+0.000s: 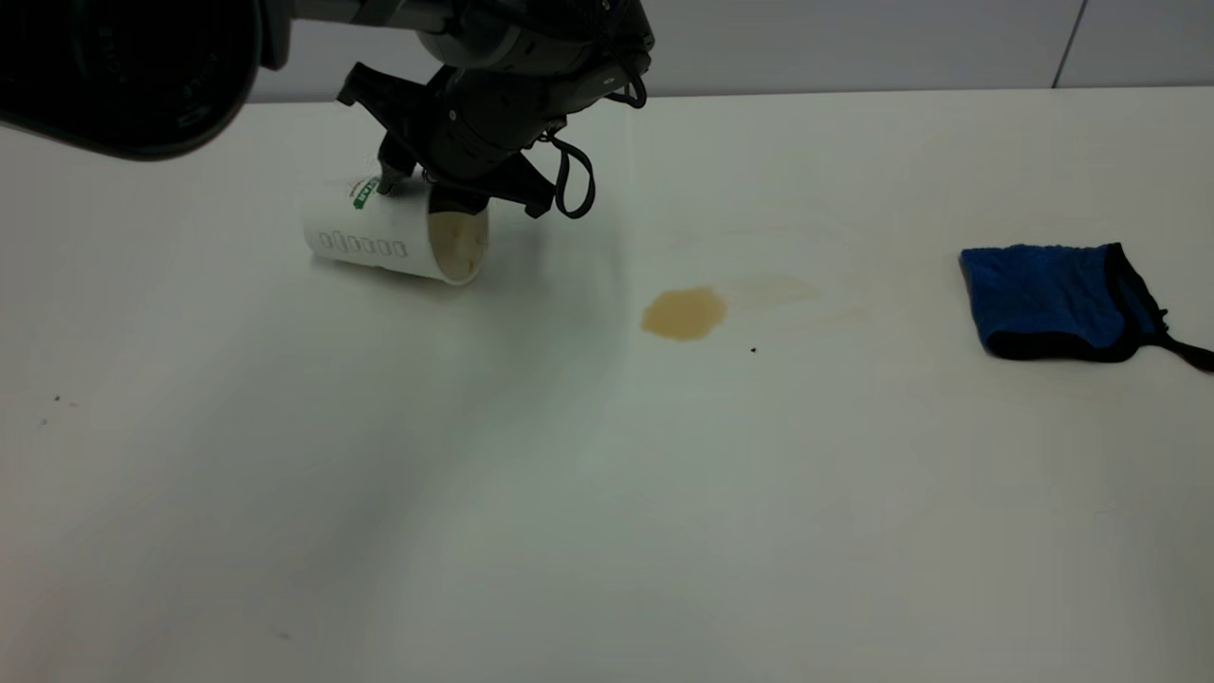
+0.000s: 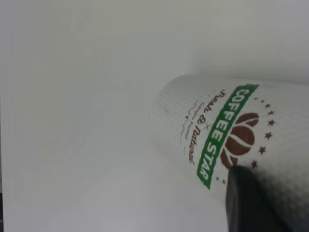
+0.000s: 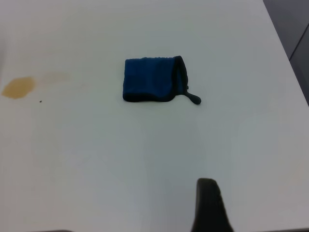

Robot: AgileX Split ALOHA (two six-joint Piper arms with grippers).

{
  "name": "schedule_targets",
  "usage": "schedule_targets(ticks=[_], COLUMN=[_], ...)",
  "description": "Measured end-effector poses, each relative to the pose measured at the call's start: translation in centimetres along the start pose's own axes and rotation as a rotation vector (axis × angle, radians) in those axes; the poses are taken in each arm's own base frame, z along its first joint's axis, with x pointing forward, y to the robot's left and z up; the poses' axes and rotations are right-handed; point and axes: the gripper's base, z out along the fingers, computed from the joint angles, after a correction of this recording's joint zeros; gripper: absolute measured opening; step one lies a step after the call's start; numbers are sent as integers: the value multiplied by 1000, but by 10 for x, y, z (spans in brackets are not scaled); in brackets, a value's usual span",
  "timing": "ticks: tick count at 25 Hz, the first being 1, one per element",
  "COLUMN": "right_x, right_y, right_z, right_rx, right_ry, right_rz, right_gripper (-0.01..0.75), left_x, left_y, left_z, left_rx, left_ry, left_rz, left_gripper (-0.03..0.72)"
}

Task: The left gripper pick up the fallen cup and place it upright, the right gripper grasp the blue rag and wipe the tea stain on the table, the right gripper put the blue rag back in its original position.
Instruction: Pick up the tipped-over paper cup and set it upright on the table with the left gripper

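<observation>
The white paper cup (image 1: 384,237) lies on its side at the table's far left, its cream inside facing the stain. My left gripper (image 1: 417,190) has come down over it from above and is closing on the cup. In the left wrist view one black finger (image 2: 244,203) presses on the cup (image 2: 203,125) beside the green logo; the other finger is hidden. The tan tea stain (image 1: 683,313) sits mid-table, with a fainter smear beside it. The blue rag (image 1: 1053,299) lies flat at the right. My right gripper (image 3: 208,208) hangs above the table short of the rag (image 3: 152,79), touching nothing.
The white table (image 1: 607,493) runs wide toward the near side. A tiny dark speck (image 1: 754,349) lies just right of the stain. The rag's thin black loop tail (image 1: 1190,353) trails toward the right edge. The table's right edge (image 3: 289,63) shows in the right wrist view.
</observation>
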Motion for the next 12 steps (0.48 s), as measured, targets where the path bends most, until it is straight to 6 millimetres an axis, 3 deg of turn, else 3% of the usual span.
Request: schedule_targets(ticks=[2,4,9,12], right_x=[0,0,0,0], right_y=[0,0,0,0], right_z=[0,0,0,0], right_rx=[0,0,0,0], right_ry=[0,0,0,0], right_rz=[0,0,0,0], right_gripper=[533,533,533,533], left_x=[1,-2,-22,-46], left_y=[4,8,24,55], left_z=[-1,-4,-29,-63], left_rx=[-42,-49,27,146], left_ry=[15,3,-20,-37], left_rz=[2,-3,-61,-109], left_gripper=[102,44,8,8])
